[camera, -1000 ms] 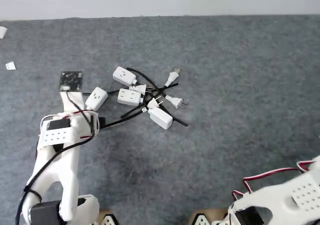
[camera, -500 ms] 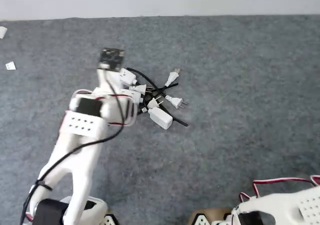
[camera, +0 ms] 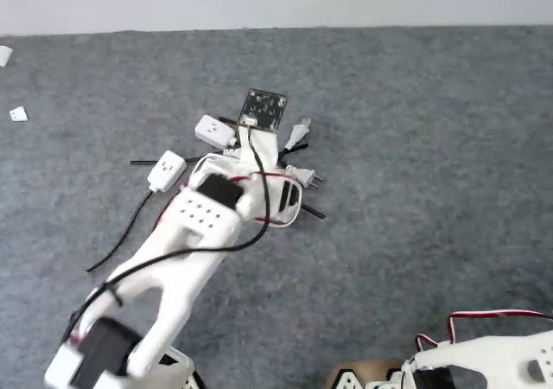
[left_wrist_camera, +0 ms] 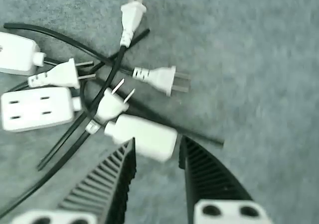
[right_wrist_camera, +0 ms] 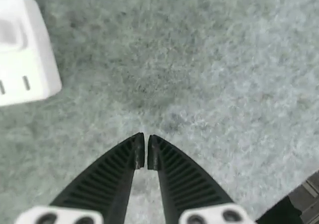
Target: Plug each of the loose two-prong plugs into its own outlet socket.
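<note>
- Left gripper [left_wrist_camera: 157, 143]: the jaws are held moderately wide and are moving above the end of the long outlet [left_wrist_camera: 142, 137]. A closed grip on it is not shown.
- Right gripper [right_wrist_camera: 144, 152]: the fingers are drawn almost together and nothing is held. It is parked over bare grey mat [right_wrist_camera: 209, 59], well apart from the cluster. A white slotted block [right_wrist_camera: 22, 59] lies near it; whether this is a further outlet cannot be told.
- Outlets, four counted:
  - The long outlet lies under the left gripper.
  - The double outlet [left_wrist_camera: 37, 108] lies beside it with its slots facing up.
  - The rounded outlet [left_wrist_camera: 17, 52] lies at the cluster's edge.
  - The stray outlet [camera: 167, 171] lies apart on its own cord.
- Plugs, four counted: the far plug [left_wrist_camera: 132, 15], middle plug [left_wrist_camera: 159, 78], side plug [left_wrist_camera: 60, 73] and near plug [left_wrist_camera: 112, 104]. Bare prongs are seen on each, and none is seated in a socket.
- Black cords [left_wrist_camera: 107, 77]: these are crossed and tangled among the plugs, and the near plug lies just beside the long outlet.
- Progress: no connection is shown as made, so the task is judged to be at its start.
- Step in hand: it is judged to be the securing of the long outlet by the left arm [camera: 203, 220].
- Remaining: all four pairings are left to do, and the cords are likely to need separating first.
</note>
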